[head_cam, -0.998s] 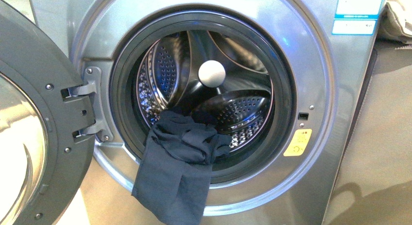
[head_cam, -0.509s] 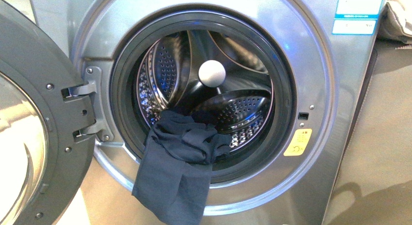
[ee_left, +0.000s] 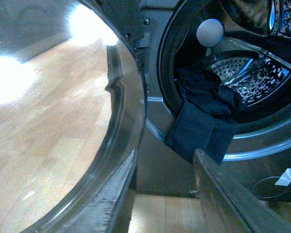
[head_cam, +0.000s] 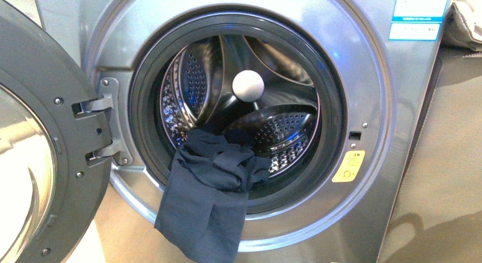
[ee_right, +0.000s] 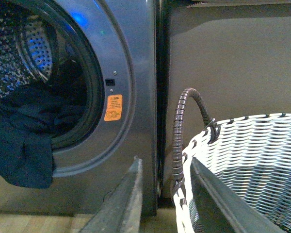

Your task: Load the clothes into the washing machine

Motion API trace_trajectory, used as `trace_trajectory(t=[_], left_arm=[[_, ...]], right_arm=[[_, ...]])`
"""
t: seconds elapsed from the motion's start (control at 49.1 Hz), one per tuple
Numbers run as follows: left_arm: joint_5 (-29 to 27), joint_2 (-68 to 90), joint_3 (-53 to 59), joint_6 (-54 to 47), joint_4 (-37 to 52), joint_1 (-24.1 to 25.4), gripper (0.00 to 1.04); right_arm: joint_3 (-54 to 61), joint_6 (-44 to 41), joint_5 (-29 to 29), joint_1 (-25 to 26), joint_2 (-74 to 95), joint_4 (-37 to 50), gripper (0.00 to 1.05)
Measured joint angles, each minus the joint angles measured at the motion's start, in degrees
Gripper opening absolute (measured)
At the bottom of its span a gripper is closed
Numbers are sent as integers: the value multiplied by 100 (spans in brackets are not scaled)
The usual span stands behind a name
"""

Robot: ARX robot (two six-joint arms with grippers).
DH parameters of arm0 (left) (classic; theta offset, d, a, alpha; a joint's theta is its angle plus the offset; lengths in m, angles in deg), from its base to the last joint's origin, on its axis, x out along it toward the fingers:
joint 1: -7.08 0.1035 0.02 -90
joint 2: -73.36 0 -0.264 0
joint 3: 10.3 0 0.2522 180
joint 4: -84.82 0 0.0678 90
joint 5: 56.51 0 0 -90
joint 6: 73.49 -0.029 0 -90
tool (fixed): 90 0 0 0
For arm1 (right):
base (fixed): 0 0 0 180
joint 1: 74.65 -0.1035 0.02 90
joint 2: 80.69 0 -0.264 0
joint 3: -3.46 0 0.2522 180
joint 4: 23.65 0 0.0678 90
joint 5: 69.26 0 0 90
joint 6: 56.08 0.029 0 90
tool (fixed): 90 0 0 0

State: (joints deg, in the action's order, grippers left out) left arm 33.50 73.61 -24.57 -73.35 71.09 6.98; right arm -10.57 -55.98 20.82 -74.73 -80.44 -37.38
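From my remote station I count one dark navy thin fabric garment [head_cam: 207, 195], draped over the lower left lip of the porthole of the silver-grey metallic front-loading washing machine [head_cam: 364, 75]. Its long axis runs roughly vertical: the bunched upper end lies inside on the perforated steel drum [head_cam: 275, 132], pointing toward the back, while the flat lower end hangs down outside over the machine's front panel, toward the floor. One round door with a glass window [head_cam: 34, 161] stands swung open to the left. One yellow warning sticker [head_cam: 348, 166] sits right of the opening, one blue-white label [head_cam: 419, 13] at the upper right. One pale round hub [head_cam: 248, 86] shows at the drum's rear. Right wrist view shows one white woven wicker basket [ee_right: 252, 165] with a dark handle, just beside the machine. Left gripper [ee_left: 162, 194]: jaws apart, holding nothing, facing the garment. Right gripper [ee_right: 162, 194]: jaws apart, empty, near the basket rim
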Motion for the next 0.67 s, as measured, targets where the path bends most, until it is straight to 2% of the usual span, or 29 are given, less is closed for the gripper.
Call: trace_trajectory(t=[0.102, 0.183, 0.244, 0.305, 0.366, 0.672], left_arm=[[0, -2, 0, 0, 0, 0, 67], [0, 0, 0, 0, 0, 0, 83], [0, -2, 0, 0, 0, 0, 99], [0, 0, 0, -4, 0, 0, 99], [0, -2, 0, -4, 0, 0, 98], [0, 0, 0, -4, 0, 0, 98]], right_arm=[[0, 0, 0, 0, 0, 0, 57], [0, 0, 0, 0, 0, 0, 75], [0, 0, 0, 0, 0, 0, 91], [0, 4, 0, 0, 0, 0, 99], [0, 2, 0, 0, 0, 0, 97], [0, 2, 0, 0, 0, 0, 97]])
